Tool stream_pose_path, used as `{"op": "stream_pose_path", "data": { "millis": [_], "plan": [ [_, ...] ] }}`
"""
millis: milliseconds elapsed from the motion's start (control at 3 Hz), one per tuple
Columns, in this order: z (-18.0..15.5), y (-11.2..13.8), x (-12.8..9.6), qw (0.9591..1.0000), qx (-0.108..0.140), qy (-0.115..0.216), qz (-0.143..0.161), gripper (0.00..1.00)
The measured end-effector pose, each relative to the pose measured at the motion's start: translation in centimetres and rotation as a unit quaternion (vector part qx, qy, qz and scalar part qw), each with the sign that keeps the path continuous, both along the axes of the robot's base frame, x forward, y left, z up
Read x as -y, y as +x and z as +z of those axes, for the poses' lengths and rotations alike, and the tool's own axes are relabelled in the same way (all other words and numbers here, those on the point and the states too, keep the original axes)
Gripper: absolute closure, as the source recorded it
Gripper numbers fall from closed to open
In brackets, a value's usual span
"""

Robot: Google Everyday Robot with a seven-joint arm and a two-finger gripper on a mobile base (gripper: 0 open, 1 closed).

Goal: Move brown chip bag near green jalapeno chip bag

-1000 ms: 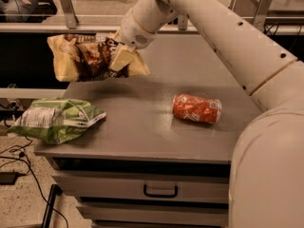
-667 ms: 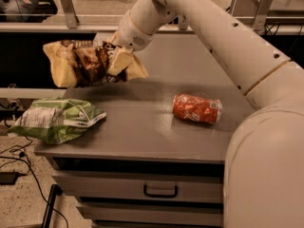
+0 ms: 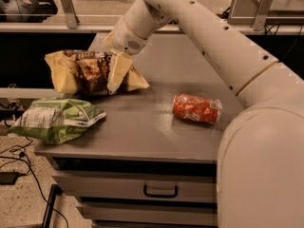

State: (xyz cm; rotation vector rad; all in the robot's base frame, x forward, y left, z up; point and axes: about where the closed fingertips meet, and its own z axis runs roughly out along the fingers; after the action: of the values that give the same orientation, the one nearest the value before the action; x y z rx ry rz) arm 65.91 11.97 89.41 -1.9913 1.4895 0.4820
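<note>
Pincer (image 3: 112, 82) open on brown chip bag (image 3: 76, 75), far finger hidden behind it; green jalapeno chip bag (image 3: 54, 118) overhangs counter (image 3: 142, 132) edge.

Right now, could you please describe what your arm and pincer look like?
The arm is glossy off-white, built of thick rounded segments with small dark dots and a thin tan ring at one joint; no cables show. Its pincer, with flat cream fingers, is at the back left of the grey table, on the cream-and-brown crinkly chip bag.

We have lowered our gripper (image 3: 115, 79) and let go of the brown chip bag (image 3: 78, 72) at upper left, nearer the green jalapeno chip bag (image 3: 54, 119).
</note>
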Motion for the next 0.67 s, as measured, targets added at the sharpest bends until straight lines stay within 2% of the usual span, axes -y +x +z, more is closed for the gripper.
{"op": "stream_pose_path", "data": {
  "millis": [333,667],
  "plan": [
    [0.0,0.0,0.0,1.0,0.0,0.0,0.0,0.0],
    [1.6,-0.4,2.0,0.9998,0.014,-0.015,0.0,0.0]
  ]
}}
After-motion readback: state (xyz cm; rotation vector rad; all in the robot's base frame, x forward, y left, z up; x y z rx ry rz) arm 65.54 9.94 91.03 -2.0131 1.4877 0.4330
